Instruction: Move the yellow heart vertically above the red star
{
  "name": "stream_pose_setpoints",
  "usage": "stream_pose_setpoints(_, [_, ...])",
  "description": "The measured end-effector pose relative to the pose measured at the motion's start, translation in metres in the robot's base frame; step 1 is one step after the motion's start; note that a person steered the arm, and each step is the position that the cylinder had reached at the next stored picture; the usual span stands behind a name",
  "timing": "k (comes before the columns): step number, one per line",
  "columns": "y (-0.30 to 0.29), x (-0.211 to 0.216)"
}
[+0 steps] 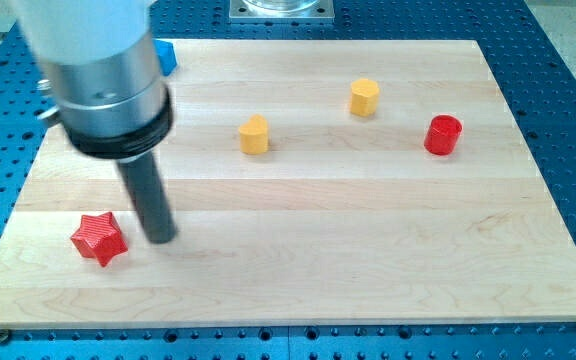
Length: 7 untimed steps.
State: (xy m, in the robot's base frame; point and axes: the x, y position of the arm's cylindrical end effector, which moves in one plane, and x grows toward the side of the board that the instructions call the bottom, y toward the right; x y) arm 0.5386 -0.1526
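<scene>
The red star (99,238) lies on the wooden board (368,260) at the view's lower left. The yellow heart (254,135) stands near the board's middle, up and to the right of the star. My tip (161,238) rests on the board just to the right of the red star, a small gap apart from it, and well down and left of the yellow heart. The rod hangs from a large grey and black arm end that fills the upper left.
A second yellow block (364,97), roughly hexagonal, stands at the upper right. A red cylinder (443,135) stands further right. A blue block (166,57) shows at the top left, partly hidden behind the arm. Blue perforated table surrounds the board.
</scene>
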Motion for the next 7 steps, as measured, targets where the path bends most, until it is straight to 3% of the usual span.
stream_pose_setpoints(2, [-0.069,0.010])
stream_pose_setpoints(3, [0.009,0.003])
stream_pose_setpoints(5, [0.252,-0.083])
stream_pose_setpoints(6, [0.337,-0.141])
stream_pose_setpoints(7, [0.358,-0.190])
